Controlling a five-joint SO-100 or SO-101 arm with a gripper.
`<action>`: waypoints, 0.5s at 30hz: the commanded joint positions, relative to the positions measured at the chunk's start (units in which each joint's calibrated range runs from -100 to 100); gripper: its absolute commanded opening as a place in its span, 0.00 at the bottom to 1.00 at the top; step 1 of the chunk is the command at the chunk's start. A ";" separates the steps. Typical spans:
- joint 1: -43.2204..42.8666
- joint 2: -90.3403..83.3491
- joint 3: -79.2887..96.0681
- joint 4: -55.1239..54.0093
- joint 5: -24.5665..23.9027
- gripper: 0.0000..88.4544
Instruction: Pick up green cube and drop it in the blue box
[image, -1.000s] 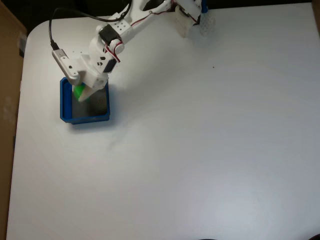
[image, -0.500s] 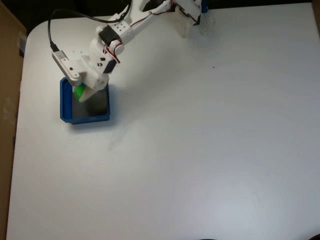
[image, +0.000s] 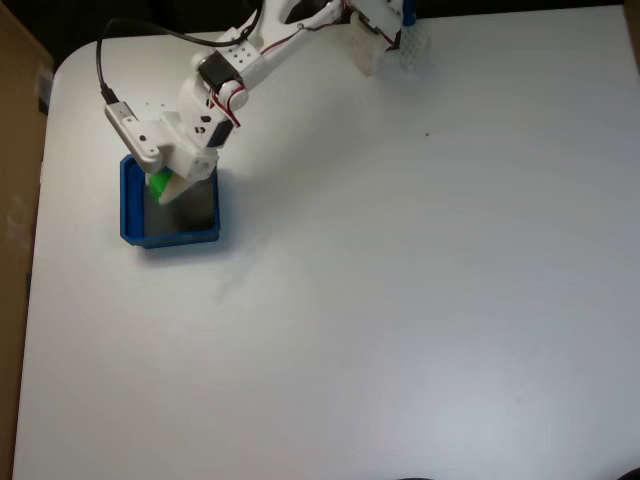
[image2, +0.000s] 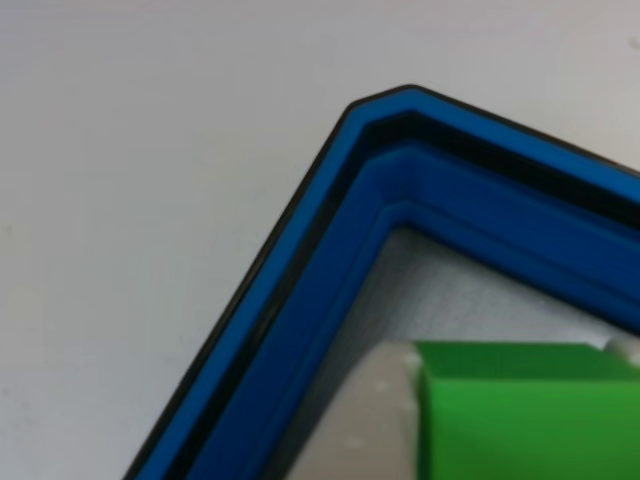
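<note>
- Gripper (image: 166, 187) clenched on green cube (image: 158, 181), over blue box (image: 130, 215), fixed view.
- Box sits far left on white surface (image: 400, 280).
- Other view: cube (image2: 520, 415) above box's grey floor, near a blue corner (image2: 385, 150); pale finger (image2: 375, 420) touching its left face.

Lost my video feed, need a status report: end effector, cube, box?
End effector shut on green cube, over blue box. Cube not released. Nothing in the way.
</note>
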 joint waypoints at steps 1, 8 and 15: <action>0.46 -0.89 -3.15 -0.64 0.15 0.01; 0.53 -0.80 -1.97 -0.56 0.20 0.01; 0.53 -0.89 -1.79 -0.48 -0.05 0.01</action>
